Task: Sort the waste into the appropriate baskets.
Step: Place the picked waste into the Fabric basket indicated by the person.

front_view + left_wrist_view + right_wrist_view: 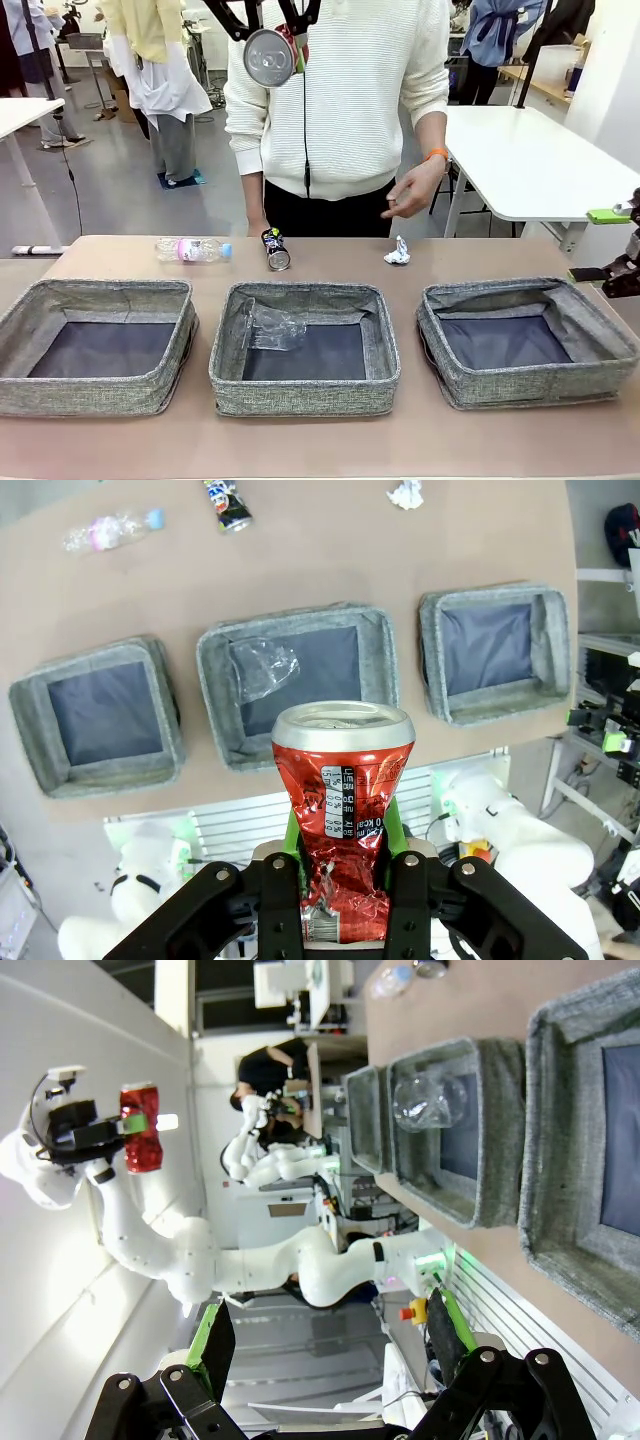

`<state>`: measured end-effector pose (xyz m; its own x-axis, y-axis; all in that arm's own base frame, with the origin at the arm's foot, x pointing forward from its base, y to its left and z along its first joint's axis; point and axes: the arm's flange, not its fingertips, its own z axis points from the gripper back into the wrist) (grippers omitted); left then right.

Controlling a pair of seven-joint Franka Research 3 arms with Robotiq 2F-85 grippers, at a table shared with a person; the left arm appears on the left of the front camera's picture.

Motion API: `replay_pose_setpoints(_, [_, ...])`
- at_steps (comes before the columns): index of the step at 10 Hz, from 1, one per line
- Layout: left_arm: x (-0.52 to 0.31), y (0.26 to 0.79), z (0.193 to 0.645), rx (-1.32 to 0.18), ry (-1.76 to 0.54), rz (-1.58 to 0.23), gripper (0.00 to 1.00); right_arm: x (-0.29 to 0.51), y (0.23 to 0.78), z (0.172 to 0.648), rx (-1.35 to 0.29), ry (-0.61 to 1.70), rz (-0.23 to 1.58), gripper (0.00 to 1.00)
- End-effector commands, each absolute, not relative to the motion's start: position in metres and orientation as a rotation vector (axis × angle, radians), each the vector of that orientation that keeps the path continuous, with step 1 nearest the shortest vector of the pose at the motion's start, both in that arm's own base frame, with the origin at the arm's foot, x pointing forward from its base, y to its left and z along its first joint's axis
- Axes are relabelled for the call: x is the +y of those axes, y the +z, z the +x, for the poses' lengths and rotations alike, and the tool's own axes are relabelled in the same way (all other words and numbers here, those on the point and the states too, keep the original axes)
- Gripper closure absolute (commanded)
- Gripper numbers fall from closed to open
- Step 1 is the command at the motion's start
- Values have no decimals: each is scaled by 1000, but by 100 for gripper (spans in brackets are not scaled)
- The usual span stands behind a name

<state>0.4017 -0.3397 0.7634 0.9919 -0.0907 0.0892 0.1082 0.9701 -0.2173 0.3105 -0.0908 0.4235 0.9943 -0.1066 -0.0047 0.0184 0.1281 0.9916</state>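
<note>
Front view: clear bottle (193, 249), dark printed can (275, 249) and white paper wad (397, 252) lie beyond baskets (300, 390).
Left gripper (342, 835): clamps crushed red can (340, 780) high above table (320, 445).
Right gripper (330, 1335): spread wide, empty.

The crushed red can (343, 780) bears small print reading "0 kcal"; its other print is illegible.

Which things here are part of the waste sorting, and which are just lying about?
Part of the job: red can, dark can, bottle, paper wad, clear plastic, left basket, middle basket, right basket.

Just lying about: white side table, far-left table.
</note>
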Motion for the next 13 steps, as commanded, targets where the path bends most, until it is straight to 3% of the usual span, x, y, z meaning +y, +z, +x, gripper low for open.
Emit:
replay_pose_setpoints(1, [-338,767,400,-86,-106,-225,67,-90,427,310,-75,-96,1448,0])
replay_pose_setpoints(10, [-340,763,402,-79,-101,-224,67,-91,423,311,-73,-91,1440,0])
replay_pose_setpoints(12, [-398,707,386,-143,-214,-329,67,-158,428,304,-104,-113,1437,0])
replay_pose_setpoints(13, [-434,675,383,-148,-274,-386,67,-212,435,292,-222,-187,1405,0])
